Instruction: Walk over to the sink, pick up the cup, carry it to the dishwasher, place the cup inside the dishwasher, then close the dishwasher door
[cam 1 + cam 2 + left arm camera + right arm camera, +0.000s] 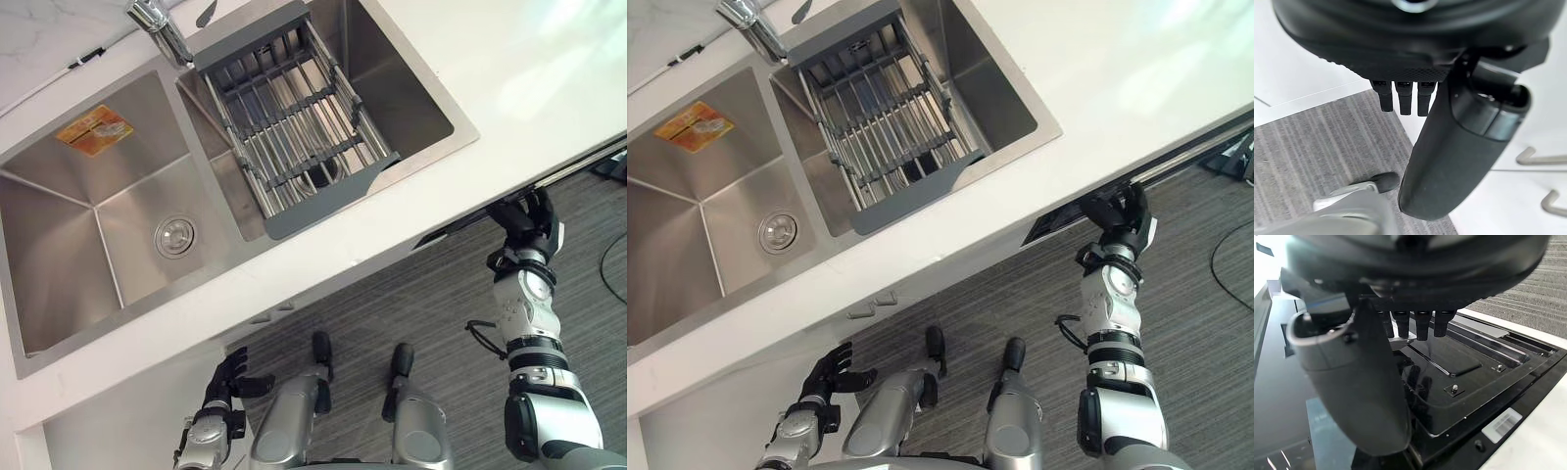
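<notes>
Countertop point(529, 78) overhead; right wrist view shows right hand point(1352, 377) by dishwasher door point(1449, 357).

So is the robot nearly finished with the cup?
Nearly, it seems. Done: the sink holds no cup and both hands are open and empty, so it is probably put away. In hand: the right hand is at the dark dishwasher door under the counter, which looks slightly ajar. Left: pushing it fully shut. The left hand hangs idle by the cabinet.

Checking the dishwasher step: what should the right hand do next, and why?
Probably push the right hand against the dishwasher door to shut it: the door's top edge juts out from under the countertop, with the hand right at it.
</notes>
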